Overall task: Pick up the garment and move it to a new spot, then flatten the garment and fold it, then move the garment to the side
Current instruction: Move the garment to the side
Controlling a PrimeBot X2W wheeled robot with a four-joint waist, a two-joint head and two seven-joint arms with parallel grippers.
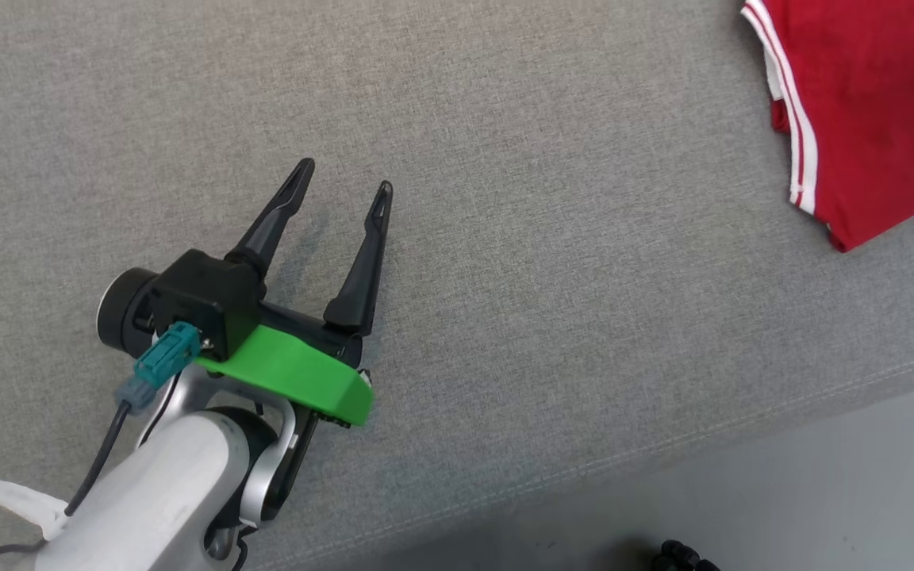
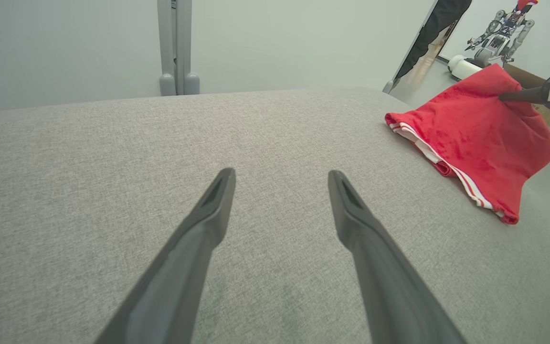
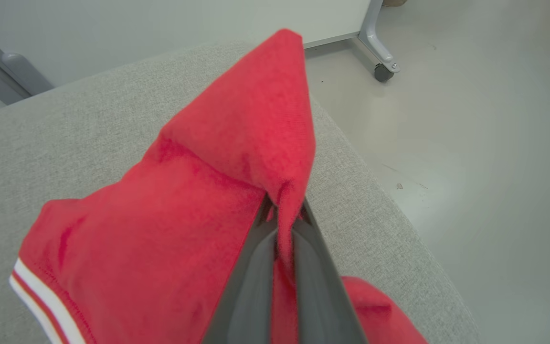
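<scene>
**Pinched red cloth at the edge: one slip and it's on the floor**

Right gripper (image 3: 282, 210) first, close up in its own wrist view: the two dark fingers are pressed together on a fold of the red garment (image 3: 184, 215), and the cloth peaks up over the tips like a little tent. That's a one-point hold on a thin ridge of fabric. The rest of the garment drapes down onto the grey fabric surface (image 3: 65, 143), white-striped trim showing at the low corner.

Now look where this is happening: right by the rim of the surface, with bare floor (image 3: 470, 143) just beyond. That's my worry. If the fold slides out between those fingers during the carry, I'd expect the cloth to drop near that rim, and it could go over.

Second risk, as I judge it: lifted from a single point, the garment hangs bunched, so it may land twisted at the new spot and make the flattening harder.

And no backup! In the head view the left gripper (image 1: 346, 176) hovers over bare grey fabric, fingers spread wide, holding nothing, well apart from the garment up in the far right corner. From the left wrist view, the red heap sits off to the right with the right gripper's tip buried in it.
</scene>
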